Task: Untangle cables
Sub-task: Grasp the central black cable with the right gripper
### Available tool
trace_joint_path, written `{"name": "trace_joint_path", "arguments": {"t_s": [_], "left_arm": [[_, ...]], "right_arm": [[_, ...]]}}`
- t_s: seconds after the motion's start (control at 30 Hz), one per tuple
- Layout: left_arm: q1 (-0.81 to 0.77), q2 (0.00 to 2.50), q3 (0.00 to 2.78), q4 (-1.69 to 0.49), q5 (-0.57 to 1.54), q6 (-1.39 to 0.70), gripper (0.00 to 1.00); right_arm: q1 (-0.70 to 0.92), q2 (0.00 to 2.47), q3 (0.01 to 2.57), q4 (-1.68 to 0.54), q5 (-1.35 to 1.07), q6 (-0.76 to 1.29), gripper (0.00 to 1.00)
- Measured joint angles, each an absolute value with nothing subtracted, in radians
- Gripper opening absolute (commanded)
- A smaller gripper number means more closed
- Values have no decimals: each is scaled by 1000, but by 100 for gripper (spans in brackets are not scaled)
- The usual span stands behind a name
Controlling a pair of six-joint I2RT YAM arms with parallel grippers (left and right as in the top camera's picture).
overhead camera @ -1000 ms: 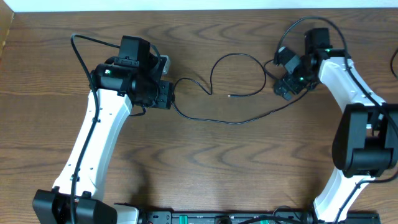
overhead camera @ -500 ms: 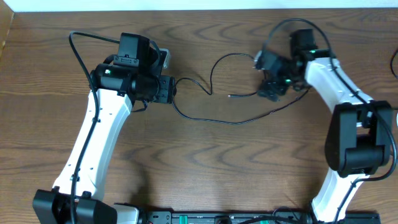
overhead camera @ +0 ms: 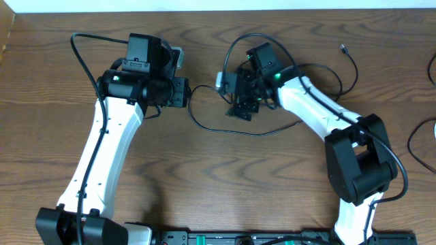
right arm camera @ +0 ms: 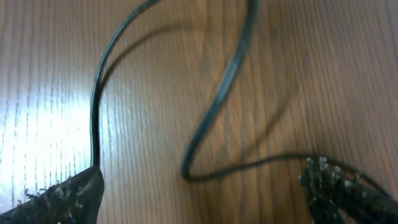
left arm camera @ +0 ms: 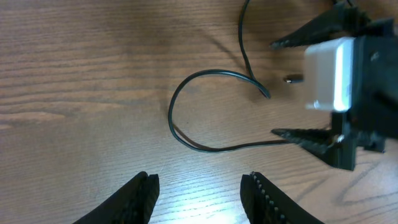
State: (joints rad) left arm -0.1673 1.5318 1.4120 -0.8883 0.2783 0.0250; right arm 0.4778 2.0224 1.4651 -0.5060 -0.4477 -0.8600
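A: Where is the cable [left arm camera: 171,115]?

B: On the table [overhead camera: 225,184], in one loose loop between the two grippers.

A: Grippers?

B: Left gripper [left arm camera: 200,180] parted, empty, short of the loop. Right gripper [left arm camera: 273,88] spread wide, over the cable, not clamped on it.

A: Progress?

B: Judged mid-task. Nothing is held and the loop is not yet drawn straight. Second cable [overhead camera: 355,68] lies far right. Whether the two join is hidden behind the right arm [overhead camera: 320,112].
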Motion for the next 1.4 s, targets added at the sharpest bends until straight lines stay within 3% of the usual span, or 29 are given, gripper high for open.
{"name": "trace_joint_path", "arguments": {"t_s": [0.1,0.17,0.23,0.27,0.3,0.73,0.97,1.13,1.4], "left_arm": [[-167,1532,1412,-889,279,25,49],[-167,1532,1412,-889,279,24,49],[-167,1532,1412,-893,281,22,49],[-167,1532,1412,-895,282,22,49],[-167,1532,1412,-898,282,22,49],[-167,1532,1412,-917,282,23,49],[-167,1532,1412,-935,279,27,49],[-167,1532,1412,-935,279,30,49],[-167,1532,1412,-936,278,30,49]], "right_arm": [[500,2035,1465,-474,-445,-862,86],[512,2059,1465,-450,-445,-861,76],[522,2102,1465,-402,-442,-839,45],[527,2126,1465,-375,-441,-820,15],[529,2140,1465,-359,-442,-812,1],[527,2125,1465,-316,-364,-525,1],[458,1843,1468,-510,-12,-486,1],[348,1742,1478,-774,320,-450,1],[142,1795,1471,-940,316,-326,1]]}}
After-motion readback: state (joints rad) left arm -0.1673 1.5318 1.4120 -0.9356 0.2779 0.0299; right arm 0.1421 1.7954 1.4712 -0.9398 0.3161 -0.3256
